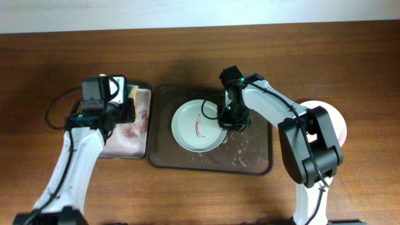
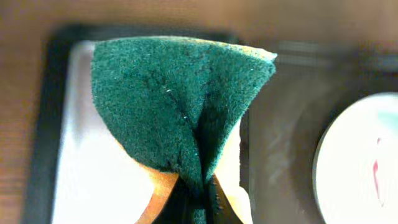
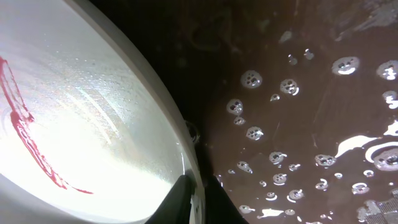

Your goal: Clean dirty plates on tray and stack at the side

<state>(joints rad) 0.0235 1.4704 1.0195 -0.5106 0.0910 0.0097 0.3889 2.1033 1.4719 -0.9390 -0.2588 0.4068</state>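
A white plate [image 1: 190,128] with a red-brown sauce streak lies on the dark brown tray [image 1: 256,159]. My right gripper [image 1: 229,119] is shut on the plate's right rim; in the right wrist view the fingers [image 3: 198,199] pinch the rim of the plate [image 3: 74,124] over the wet tray [image 3: 311,93]. My left gripper [image 1: 128,100] is shut on a folded green and yellow sponge [image 2: 180,106] above the sponge tray [image 2: 93,186]. A pinkish-white plate [image 1: 337,122] lies on the table at the right, partly hidden by my right arm. No pale green plate shows.
The smaller black-rimmed sponge tray [image 1: 134,134] with pink smears sits left of the brown tray. Water drops and suds [image 3: 286,84] dot the brown tray's right part. A black cable [image 1: 56,106] loops from my left arm above the table.
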